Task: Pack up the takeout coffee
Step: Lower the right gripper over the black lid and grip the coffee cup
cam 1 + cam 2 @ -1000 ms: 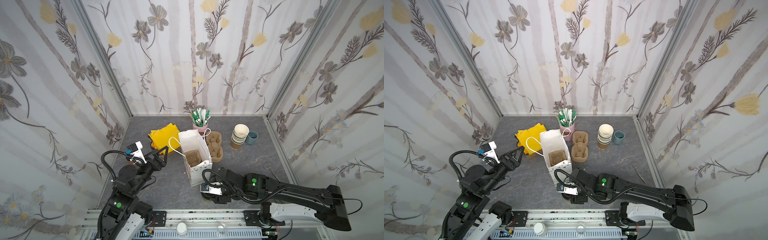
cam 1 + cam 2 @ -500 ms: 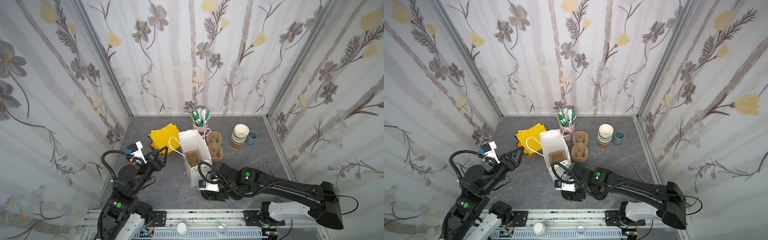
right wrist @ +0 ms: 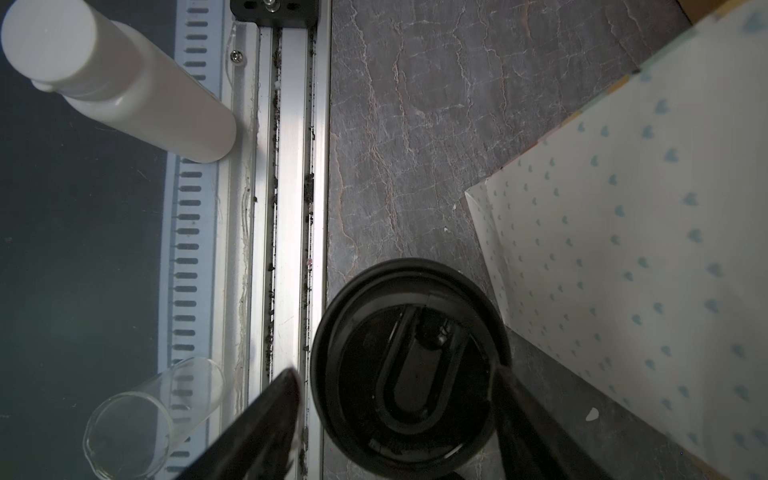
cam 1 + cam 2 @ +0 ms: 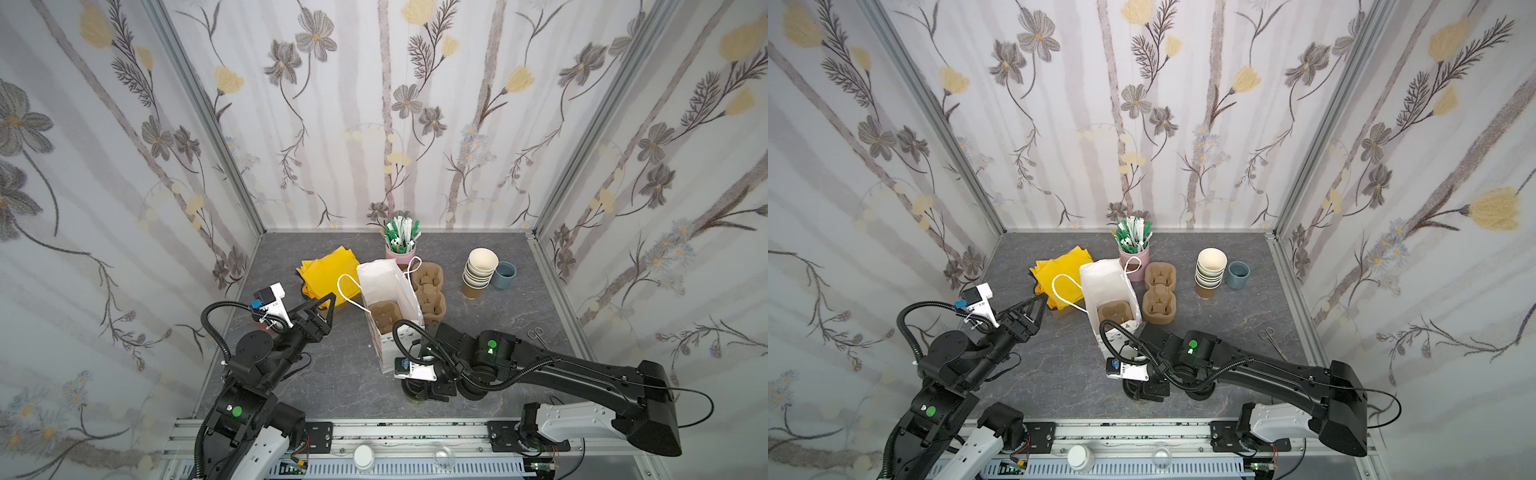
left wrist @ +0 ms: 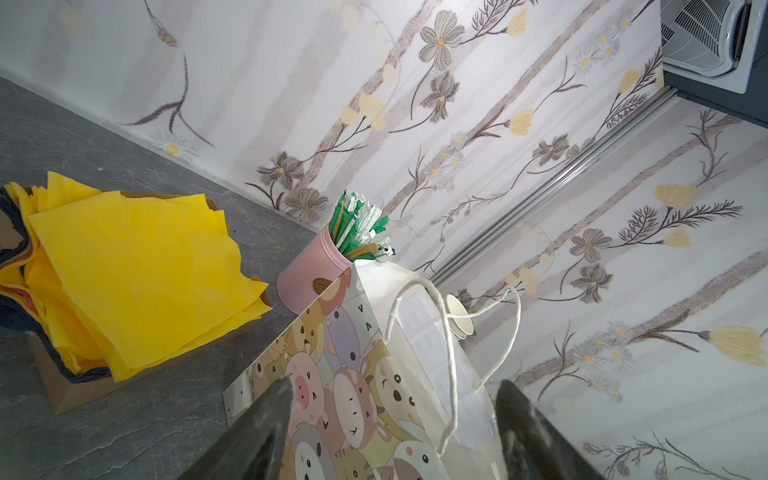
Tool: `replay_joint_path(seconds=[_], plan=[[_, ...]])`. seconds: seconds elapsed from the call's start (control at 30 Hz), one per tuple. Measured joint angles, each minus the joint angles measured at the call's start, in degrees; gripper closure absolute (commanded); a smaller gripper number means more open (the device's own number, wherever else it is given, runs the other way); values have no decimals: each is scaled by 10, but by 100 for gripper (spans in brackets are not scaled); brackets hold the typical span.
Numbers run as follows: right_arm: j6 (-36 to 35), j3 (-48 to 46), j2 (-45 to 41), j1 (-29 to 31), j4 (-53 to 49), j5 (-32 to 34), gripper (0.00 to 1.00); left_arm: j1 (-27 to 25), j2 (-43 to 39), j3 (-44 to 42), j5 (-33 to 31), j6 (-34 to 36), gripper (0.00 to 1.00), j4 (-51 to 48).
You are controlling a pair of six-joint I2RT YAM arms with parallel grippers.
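Note:
The takeout coffee shows in the right wrist view as a round black sip lid (image 3: pixel 409 365), standing on the grey table by the front rail. My right gripper (image 3: pixel 395 374) points down over it, open, with a finger on each side of the lid. One finger touches the rim, and a thin gap shows at the other. In both top views the right gripper (image 4: pixel 419 392) (image 4: pixel 1144 390) hides the cup. A white paper bag (image 4: pixel 386 286) (image 5: pixel 353 374) stands open beside it with a brown cup carrier (image 4: pixel 384 318) inside. My left gripper (image 4: pixel 322 301) (image 5: pixel 392 386) hangs open and empty, aimed at the bag's cartoon side.
Yellow napkins (image 4: pixel 328 270) lie in a box at the back left. A pink holder of stirrers (image 4: pixel 400 243), a two-cup carrier (image 4: pixel 428 291), a stack of lidless cups (image 4: pixel 478 270) and a blue-grey cup (image 4: pixel 503 275) stand behind the bag. Scissors (image 4: pixel 536 332) lie right. A white bottle (image 3: pixel 120 83) lies past the rail.
My right arm has swung its forearm left, and its gripper has shifted slightly left along the front edge. The left gripper has stayed about as it was.

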Motion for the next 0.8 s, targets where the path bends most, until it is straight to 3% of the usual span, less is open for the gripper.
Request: replay_joint_path(seconds=[0.4,0.8], plan=[[-2,-2,9,0,-13,17,18,0,-2,0,0,0,23,0],[-9,-1,32,-3,-13,19,20,0,0,0,4,-2,27,0]])
